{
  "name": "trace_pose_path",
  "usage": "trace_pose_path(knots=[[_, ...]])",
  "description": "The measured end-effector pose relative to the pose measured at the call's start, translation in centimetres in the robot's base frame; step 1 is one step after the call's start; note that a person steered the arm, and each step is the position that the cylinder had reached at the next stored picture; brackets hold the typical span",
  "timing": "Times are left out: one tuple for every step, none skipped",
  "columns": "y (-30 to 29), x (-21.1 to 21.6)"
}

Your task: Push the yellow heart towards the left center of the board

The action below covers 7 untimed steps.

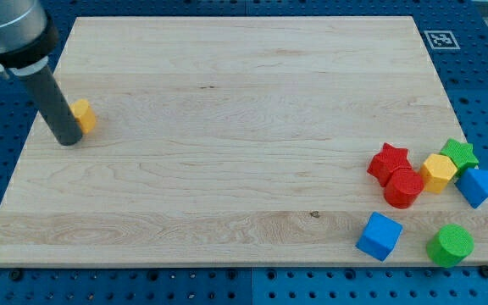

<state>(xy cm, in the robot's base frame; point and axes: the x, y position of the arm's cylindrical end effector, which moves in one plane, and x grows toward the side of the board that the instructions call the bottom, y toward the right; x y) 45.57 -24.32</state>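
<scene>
Nearest the view's bottom, on the right of the wooden worktop (227, 169), stand a blue cube (379, 235) and a green cylinder (450, 246). Just above them is a tight cluster: a red cylinder (404, 187) touching a red star (388, 161), a yellow block (438, 172), a green star (460, 153) and a blue triangular block (479, 186). Far across, at the left edge, the yellow heart (83, 115) sits partly hidden behind the rod; the tip (67, 141) rests just left of it, touching or nearly so. The arm carries no jaws, only this rod.
</scene>
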Motion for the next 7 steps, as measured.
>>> trace_pose_path(knots=[[0.3,0.2],[4.1,2.1],[3.9,-0.1],[-0.6,-3.1],[-2.2,-3.0],[-1.3,-1.0],[-6.0,-1.4]])
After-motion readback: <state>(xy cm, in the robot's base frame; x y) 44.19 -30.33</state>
